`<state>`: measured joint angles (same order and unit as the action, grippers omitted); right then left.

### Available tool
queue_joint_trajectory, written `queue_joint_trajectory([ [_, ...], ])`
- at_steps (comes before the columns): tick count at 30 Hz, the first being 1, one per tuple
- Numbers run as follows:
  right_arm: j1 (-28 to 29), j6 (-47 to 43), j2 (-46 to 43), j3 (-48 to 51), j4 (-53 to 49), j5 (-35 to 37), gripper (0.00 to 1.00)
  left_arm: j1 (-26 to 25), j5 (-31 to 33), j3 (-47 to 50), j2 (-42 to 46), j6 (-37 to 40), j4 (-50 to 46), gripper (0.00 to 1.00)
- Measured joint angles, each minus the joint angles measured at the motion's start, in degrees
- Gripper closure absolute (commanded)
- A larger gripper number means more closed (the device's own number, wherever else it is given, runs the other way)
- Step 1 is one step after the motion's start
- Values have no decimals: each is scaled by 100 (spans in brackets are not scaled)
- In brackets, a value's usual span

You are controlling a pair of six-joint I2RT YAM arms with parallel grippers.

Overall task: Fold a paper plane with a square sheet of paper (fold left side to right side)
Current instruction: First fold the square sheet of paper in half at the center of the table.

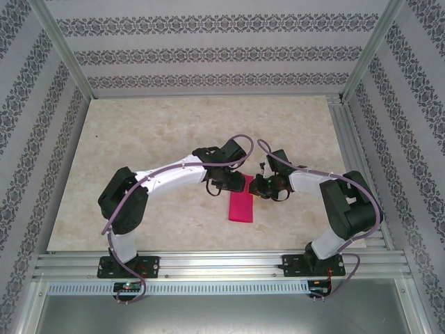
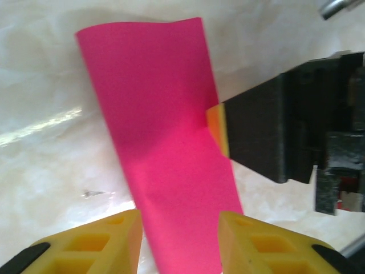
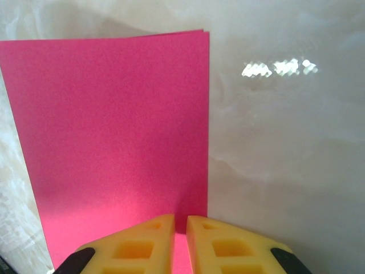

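A thin, bright magenta-pink sheet of paper (image 1: 242, 207), folded to a narrow rectangle, lies on the pale marbled counter (image 1: 153, 139) at the centre of the top view, its upper end between the two arms' heads. In the left wrist view the left pincer (image 2: 179, 228) stands apart at the bottom edge, with the strip running up between its yellow fingers. The right pincer (image 3: 181, 228), at the bottom of its own view, is drawn almost together, pressed down on the paper near its edge.
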<state>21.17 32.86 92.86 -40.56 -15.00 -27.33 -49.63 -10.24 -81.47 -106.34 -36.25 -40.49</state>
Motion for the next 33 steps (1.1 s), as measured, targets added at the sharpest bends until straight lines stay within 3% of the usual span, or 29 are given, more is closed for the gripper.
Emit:
queue_joint_trajectory([
  [10,31,0,4,-37,-46,50,84,116,-494,205,-435,-24,505,70],
  [33,61,-4,31,-96,-131,118,84,313,-374,848,-586,-20,748,75],
])
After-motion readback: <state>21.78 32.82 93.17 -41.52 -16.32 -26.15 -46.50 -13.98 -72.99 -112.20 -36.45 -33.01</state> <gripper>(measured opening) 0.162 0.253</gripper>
